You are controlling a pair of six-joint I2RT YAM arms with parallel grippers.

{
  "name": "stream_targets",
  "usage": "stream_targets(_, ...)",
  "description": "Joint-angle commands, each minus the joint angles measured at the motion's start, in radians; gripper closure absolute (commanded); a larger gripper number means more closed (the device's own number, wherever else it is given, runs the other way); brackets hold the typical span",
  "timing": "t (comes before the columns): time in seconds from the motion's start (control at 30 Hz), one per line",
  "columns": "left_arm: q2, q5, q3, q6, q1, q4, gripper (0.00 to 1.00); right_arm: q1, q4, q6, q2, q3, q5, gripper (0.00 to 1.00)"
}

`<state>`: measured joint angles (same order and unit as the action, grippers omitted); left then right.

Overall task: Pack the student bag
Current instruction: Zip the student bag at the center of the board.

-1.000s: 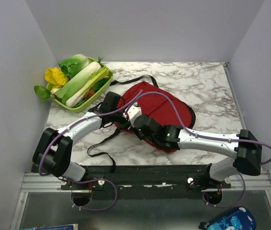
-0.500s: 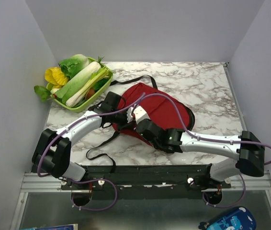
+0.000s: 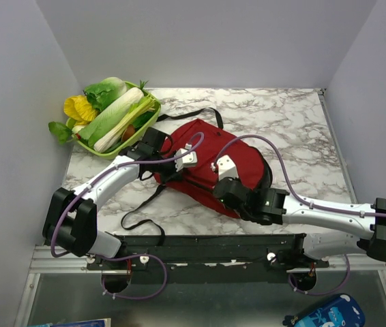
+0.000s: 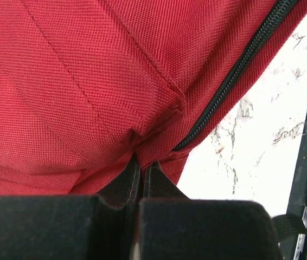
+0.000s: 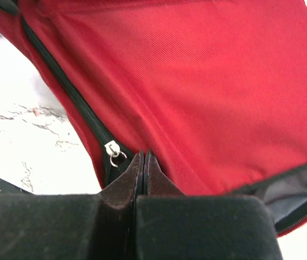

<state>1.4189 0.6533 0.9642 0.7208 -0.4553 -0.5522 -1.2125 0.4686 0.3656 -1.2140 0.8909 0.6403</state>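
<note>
The student bag (image 3: 210, 153) is a dark-red backpack lying in the middle of the marble table (image 3: 295, 129). My left gripper (image 3: 172, 165) is at the bag's left side. In the left wrist view it (image 4: 141, 160) is shut, with a puckered fold of the red bag fabric (image 4: 88, 81) pinched at its tips beside a black zipper (image 4: 235, 70). My right gripper (image 3: 226, 178) rests on the bag's near side. In the right wrist view it (image 5: 144, 155) is shut, tips against the bag's edge (image 5: 208, 97) right beside the silver zipper slider (image 5: 113, 149). Whether it pinches anything does not show. Grey lining (image 5: 294, 189) peeks out at the right.
A green basket (image 3: 151, 112) of leafy vegetables stands at the back left, close to the left arm. Black bag straps (image 3: 142, 204) trail over the near left of the table and another strap (image 3: 200, 112) lies behind the bag. A blue case (image 3: 329, 313) lies below the table's front edge.
My left gripper has shut on the bag's fabric. The right arm, shut throughout, has slid to the right along the bag's near side, and the bag has shifted.
</note>
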Motion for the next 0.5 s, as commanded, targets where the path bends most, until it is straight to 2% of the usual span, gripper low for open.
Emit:
stream_targets(0.0,-0.046,-0.072,0.03,0.002,0.053,-0.063,1.0,-0.007,0.224,0.12,0.054,-0.012,0.094,0.99)
stream_targets(0.1,-0.043,-0.099,0.042,0.014,0.104,-0.078,1.0,-0.01,0.275,0.167,0.138,-0.027,0.091,0.99)
stream_targets(0.23,-0.034,-0.118,0.056,0.023,0.177,-0.084,1.0,-0.018,0.265,0.139,0.237,-0.047,0.049,0.99)
stream_targets(0.37,-0.034,-0.123,0.054,0.037,0.217,-0.083,1.0,-0.021,0.272,0.116,0.234,-0.021,0.033,0.99)
stream_targets(0.43,-0.034,-0.121,0.07,0.04,0.222,-0.11,0.94,-0.021,0.271,0.108,0.222,-0.014,0.024,0.99)
stream_targets(0.47,-0.032,-0.113,0.079,0.043,0.222,-0.127,0.8,-0.024,0.248,0.099,0.214,-0.013,0.015,0.99)
